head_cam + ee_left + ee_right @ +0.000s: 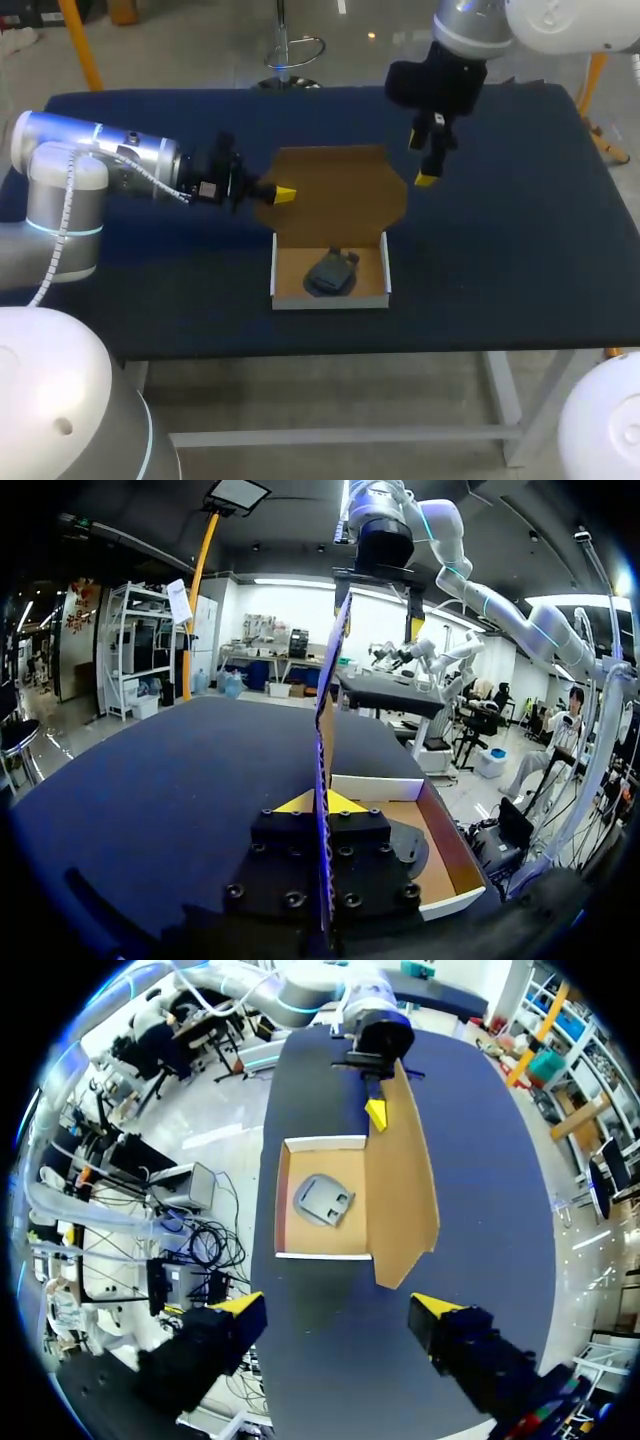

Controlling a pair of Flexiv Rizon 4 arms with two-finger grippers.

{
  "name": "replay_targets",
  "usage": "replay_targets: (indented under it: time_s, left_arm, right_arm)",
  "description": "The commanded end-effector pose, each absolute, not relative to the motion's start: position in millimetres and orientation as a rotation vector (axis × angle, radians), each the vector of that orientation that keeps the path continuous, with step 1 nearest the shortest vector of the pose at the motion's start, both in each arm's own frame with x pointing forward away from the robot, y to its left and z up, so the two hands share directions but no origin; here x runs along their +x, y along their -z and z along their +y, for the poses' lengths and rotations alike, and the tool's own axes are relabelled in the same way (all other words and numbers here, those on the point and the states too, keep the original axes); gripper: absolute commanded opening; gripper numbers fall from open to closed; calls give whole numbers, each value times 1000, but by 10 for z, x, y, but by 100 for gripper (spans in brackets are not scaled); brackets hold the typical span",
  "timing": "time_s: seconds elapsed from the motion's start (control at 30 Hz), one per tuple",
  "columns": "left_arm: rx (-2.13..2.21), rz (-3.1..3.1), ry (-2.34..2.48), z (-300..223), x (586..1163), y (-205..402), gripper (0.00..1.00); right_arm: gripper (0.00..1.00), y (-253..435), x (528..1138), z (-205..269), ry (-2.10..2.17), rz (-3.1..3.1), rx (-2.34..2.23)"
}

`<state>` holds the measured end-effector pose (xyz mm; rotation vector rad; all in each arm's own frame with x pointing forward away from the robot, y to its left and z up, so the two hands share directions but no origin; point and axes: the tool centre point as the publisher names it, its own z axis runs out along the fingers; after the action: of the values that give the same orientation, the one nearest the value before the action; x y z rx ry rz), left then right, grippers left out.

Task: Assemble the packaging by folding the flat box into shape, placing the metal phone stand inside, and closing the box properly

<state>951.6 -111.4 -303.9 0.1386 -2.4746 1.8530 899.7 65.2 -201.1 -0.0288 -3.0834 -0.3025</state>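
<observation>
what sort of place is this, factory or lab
Probably a robot test bench rather than a factory line. A left arm and a right arm share one dark blue table. The left tool pinches the lid of an open cardboard box holding a phone stand.

A table (520,250) draped in dark blue cloth is spanning the middle of the frame, standing on a white frame. A cardboard box (330,301) is sitting directly on it just left of centre, its brown lid rising toward the upper middle.
</observation>
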Motion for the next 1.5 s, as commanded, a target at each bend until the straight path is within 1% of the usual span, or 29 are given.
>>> replay_targets:
  time_s: [0.03,0.5,1.5]
  left_arm:
    - [151,-2511,-1882,-1127,9447,3021,0]
    - [92,-2622,-1923,-1183,9380,3078,0]
    - [-137,-2628,-1976,-1148,9350,3107,0]
  right_arm:
    - [100,1986,8988,645,301,-3085,-29]
    - [100,1954,9001,657,310,-3089,-20]
    - [100,1914,8995,738,303,-3097,-6]
